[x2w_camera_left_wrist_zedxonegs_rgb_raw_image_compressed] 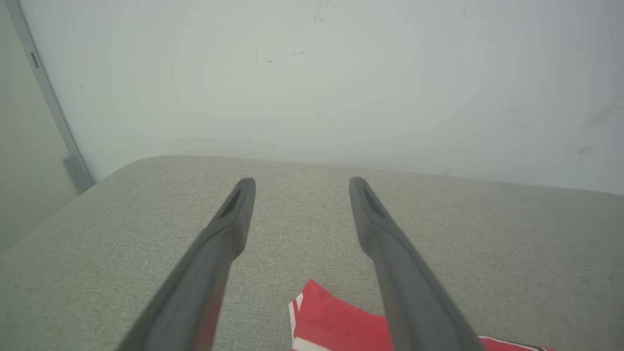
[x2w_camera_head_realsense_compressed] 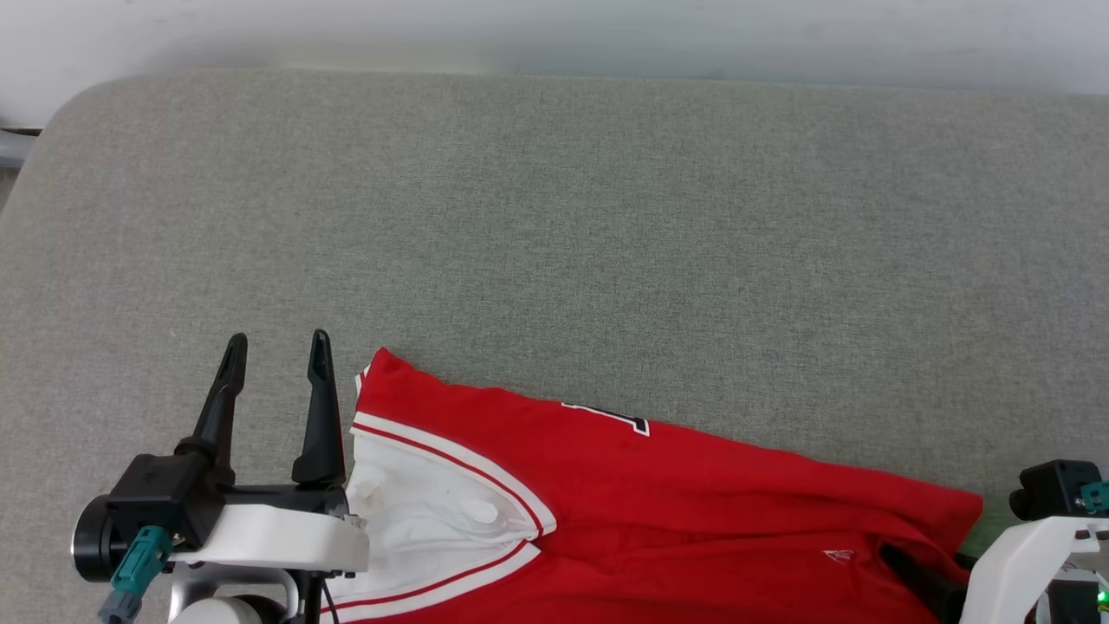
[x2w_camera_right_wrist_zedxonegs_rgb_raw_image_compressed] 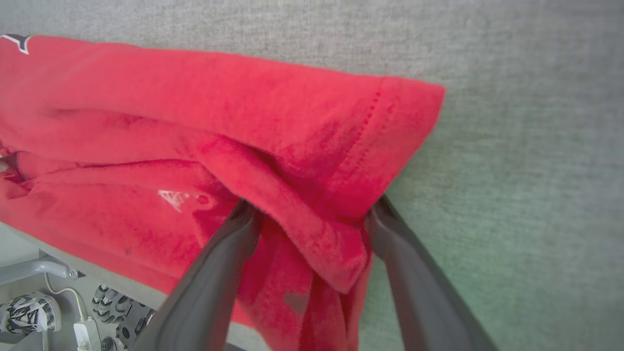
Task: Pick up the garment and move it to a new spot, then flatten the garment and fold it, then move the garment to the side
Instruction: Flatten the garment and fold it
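The garment (x2w_camera_head_realsense_compressed: 658, 494), a red jersey with a white sleeve and red-white striped trim, lies bunched along the near edge of the grey cushion. My left gripper (x2w_camera_head_realsense_compressed: 278, 341) hovers open just left of its sleeve, with nothing between its fingers. In the left wrist view those fingers (x2w_camera_left_wrist_zedxonegs_rgb_raw_image_compressed: 302, 183) point at the wall, and a red corner of the garment (x2w_camera_left_wrist_zedxonegs_rgb_raw_image_compressed: 336, 321) shows below. My right gripper (x2w_camera_right_wrist_zedxonegs_rgb_raw_image_compressed: 312, 204) stands open at the garment's right end (x2w_camera_right_wrist_zedxonegs_rgb_raw_image_compressed: 195, 112). A loose red fold lies between its fingers and covers their tips. Its black mount (x2w_camera_head_realsense_compressed: 1053, 490) sits at the lower right.
The grey cushioned surface (x2w_camera_head_realsense_compressed: 554, 217) stretches wide beyond the garment to a white wall (x2w_camera_head_realsense_compressed: 554, 35). The cushion's near edge shows in the right wrist view, with the floor, a cable and patterned items (x2w_camera_right_wrist_zedxonegs_rgb_raw_image_compressed: 29, 312) below it.
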Robot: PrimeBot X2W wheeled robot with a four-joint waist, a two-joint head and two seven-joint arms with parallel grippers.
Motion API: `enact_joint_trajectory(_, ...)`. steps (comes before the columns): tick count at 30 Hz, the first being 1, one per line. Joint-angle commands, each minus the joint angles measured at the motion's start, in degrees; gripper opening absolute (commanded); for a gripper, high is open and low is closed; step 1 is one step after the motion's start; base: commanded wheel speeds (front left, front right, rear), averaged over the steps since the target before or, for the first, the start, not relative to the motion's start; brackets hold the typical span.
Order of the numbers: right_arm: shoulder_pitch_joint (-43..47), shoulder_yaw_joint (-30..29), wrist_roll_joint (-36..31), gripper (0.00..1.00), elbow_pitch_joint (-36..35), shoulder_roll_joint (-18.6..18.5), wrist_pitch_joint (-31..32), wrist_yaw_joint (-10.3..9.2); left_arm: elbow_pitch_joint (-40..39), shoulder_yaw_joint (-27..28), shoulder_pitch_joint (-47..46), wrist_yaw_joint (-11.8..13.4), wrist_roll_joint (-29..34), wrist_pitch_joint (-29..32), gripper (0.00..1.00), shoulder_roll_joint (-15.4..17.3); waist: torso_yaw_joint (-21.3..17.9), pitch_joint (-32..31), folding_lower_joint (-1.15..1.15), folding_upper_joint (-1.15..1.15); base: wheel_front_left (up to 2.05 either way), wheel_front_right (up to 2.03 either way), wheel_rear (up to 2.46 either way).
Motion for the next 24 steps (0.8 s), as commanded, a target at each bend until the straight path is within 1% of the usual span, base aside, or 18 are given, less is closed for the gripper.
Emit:
enact_joint_trajectory(1, 1.24, 3.09, 0.75, 1.0, 2.74, 2.14, 1.08, 0.18, 0.2, 0.03, -0.8, 0.2, 0.44, -0.39, 1.0, -0.3, 0.24, 0.17, 0.0, 0.0, 0.0, 0.0, 0.0)
enact_joint_trajectory(2, 1.37, 3.64, 0.82, 0.34, 3.08, 2.32, 0.96, 0.18, 0.34, 0.07, -0.77, 0.27, 0.53, -0.48, 1.0, -0.35, 0.29, 0.17, 0.0, 0.0, 0.0, 0.0, 0.0)
enact_joint_trajectory(3, 1.4, 3.98, 0.91, 0.0, 3.4, 2.41, 0.79, 0.19, 0.47, 0.14, -0.76, 0.31, 0.69, -0.52, 1.0, -0.3, 0.3, 0.14, 0.0, 0.0, 0.0, 0.0, 0.0)
enact_joint_trajectory(6, 1.43, 4.64, 1.27, 0.0, 4.02, 2.22, 0.4, 0.22, 0.68, 0.2, -0.55, 0.35, 0.89, -0.58, 1.0, -0.19, 0.23, -0.25, 0.0, 0.0, 0.0, 0.0, 0.0)
enact_joint_trajectory(12, 0.67, 2.98, 0.87, 0.0, 3.48, 0.39, -1.0, 0.07, 0.61, 0.05, 0.08, 0.6, 1.36, -0.67, 1.0, 0.33, -0.17, -1.8, 0.0, 0.0, 0.0, 0.0, 0.0)
enact_joint_trajectory(19, -0.63, -1.43, -0.44, 0.0, 2.29, -1.92, -3.53, 0.04, 0.13, -0.62, 0.9, 0.86, 2.41, 0.05, 1.0, 1.41, -1.3, -4.09, 0.0, 0.0, 0.0, 0.0, 0.0)
enact_joint_trajectory(24, -1.22, -4.79, -0.16, 0.0, 3.5, -4.07, -3.83, 0.05, -0.31, -1.41, 0.8, 0.61, 3.12, 1.35, 1.0, 2.52, -2.59, -5.04, 0.0, 0.0, 0.0, 0.0, 0.0)
